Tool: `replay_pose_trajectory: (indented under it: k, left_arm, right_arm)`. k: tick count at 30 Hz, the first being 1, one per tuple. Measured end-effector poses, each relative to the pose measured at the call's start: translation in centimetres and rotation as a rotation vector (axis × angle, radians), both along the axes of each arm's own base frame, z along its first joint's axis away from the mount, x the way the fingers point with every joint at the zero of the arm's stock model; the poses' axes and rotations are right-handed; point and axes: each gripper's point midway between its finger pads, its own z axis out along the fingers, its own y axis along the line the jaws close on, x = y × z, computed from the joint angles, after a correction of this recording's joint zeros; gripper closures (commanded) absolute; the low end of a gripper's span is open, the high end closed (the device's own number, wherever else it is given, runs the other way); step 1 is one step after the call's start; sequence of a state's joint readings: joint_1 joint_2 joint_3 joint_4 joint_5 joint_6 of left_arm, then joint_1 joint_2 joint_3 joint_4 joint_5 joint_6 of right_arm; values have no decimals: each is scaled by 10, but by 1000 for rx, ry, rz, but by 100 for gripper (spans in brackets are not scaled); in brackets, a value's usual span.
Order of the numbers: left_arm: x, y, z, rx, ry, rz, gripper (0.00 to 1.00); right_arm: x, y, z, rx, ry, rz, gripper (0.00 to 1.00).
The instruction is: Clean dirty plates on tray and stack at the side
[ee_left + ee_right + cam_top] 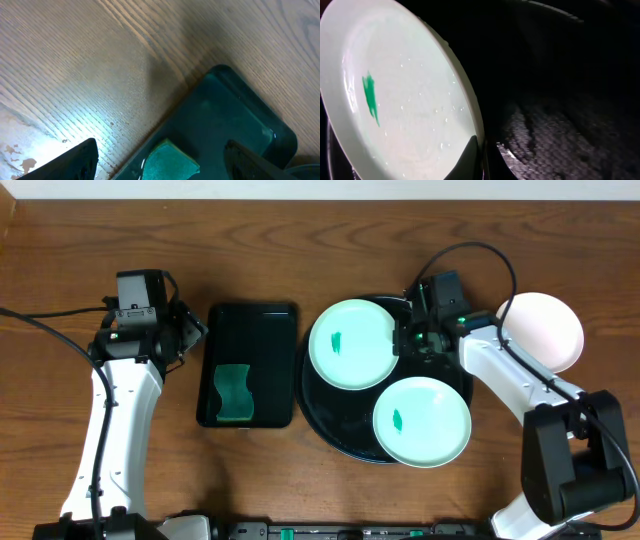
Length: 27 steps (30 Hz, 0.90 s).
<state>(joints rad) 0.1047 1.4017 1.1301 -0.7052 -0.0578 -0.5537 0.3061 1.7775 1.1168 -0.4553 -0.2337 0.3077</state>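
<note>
Dark wood-grain table (60,240), round black tray (335,415) on it, pale strip (300,188) beyond

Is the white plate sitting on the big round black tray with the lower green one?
No, the white plate lies on the bare wooden table, outside the rim of the round black tray.

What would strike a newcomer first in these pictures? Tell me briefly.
An upper mint plate and a lower mint plate, each smeared green, are at centre, the lower on the round black tray, the upper held over it by its rim in the right gripper. A white plate sits on the table at far right; a green sponge lies in the rectangular tray at left.
</note>
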Motion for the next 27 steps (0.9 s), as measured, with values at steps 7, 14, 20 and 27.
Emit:
replay_pose_trajectory:
  k: [7, 14, 20, 27]
  left_arm:
    - [0, 0, 0, 0, 0, 0, 19]
    - [0, 0, 0, 0, 0, 0, 20]
    - [0, 0, 0, 0, 0, 0, 20]
    - [0, 0, 0, 0, 0, 0, 19]
  right_arm:
    - [-5, 10, 0, 1, 1, 27, 99]
    - [-6, 4, -3, -33, 8, 12, 99]
    - [-7, 1, -6, -51, 13, -6, 99]
    - [-10, 6, -9, -57, 10, 0, 99]
